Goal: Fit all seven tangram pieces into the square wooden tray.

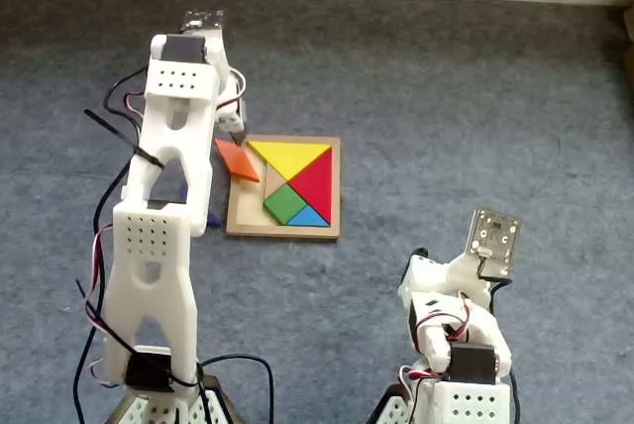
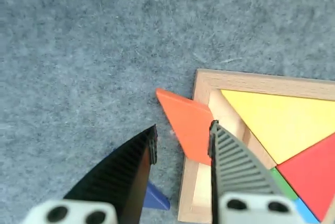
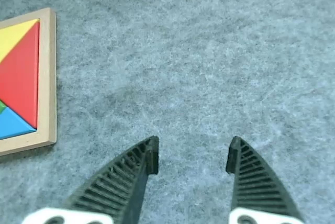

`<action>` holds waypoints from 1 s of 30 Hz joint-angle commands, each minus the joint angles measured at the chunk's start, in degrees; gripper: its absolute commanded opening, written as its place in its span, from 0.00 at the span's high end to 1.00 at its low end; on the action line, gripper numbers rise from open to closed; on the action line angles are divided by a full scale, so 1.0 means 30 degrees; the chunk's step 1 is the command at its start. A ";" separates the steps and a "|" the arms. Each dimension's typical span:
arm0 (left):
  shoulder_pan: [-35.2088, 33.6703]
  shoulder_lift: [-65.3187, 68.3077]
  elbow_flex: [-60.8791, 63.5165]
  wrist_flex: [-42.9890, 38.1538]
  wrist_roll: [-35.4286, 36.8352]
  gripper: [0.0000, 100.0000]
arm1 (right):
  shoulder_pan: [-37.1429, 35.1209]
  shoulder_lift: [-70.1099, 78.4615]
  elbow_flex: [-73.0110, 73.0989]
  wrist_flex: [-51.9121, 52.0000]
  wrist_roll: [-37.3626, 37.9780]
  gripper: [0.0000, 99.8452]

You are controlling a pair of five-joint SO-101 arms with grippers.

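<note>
A grey fabric table cover (image 1: 446, 97) lies under everything. The white left arm (image 1: 158, 236) stretches far out over it, and its left gripper (image 2: 183, 130) hangs with the fingers (image 2: 133, 171) parted, gripping nothing. The right gripper (image 3: 193, 141) also has its fingers (image 3: 131, 174) parted, with bare fabric between and beyond the tips.

The square wooden tray (image 1: 334, 186) sits well off to one side of the right fingers. One corner of it (image 2: 201, 77) lies just past the left fingertips. Inside it, beyond the left finger that hangs over the tray, lie a large yellow triangle (image 2: 277, 122) and a large red triangle (image 2: 314, 174).

An orange parallelogram (image 2: 191, 124) lies between the left fingertips, across the tray's rim: one end is on the fabric, the other over the tray's bare floor. Whether either finger touches it cannot be told.

A green square (image 1: 283, 204) and a light blue triangle (image 1: 308, 216) lie at the tray's near side. A small dark blue piece (image 2: 156, 198) peeks out on the fabric beside the other left finger, outside the tray.
</note>
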 commanded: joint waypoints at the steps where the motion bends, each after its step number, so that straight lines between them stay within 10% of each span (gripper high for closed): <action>1: -0.0659 -0.1187 -0.0630 -0.0117 0.0147 0.83 | 0.0220 0.0132 0.2418 0.0044 -0.0176 0.78; 19: -0.2125 0.0220 -0.0718 -0.0791 0.1905 0.94 | 0.0220 0.0132 0.2418 0.0073 -0.0176 0.78; 30: 0.1011 0.2037 -0.0747 -0.0645 -0.0264 0.94 | 0.0220 0.0132 0.2418 0.0073 -0.0176 0.78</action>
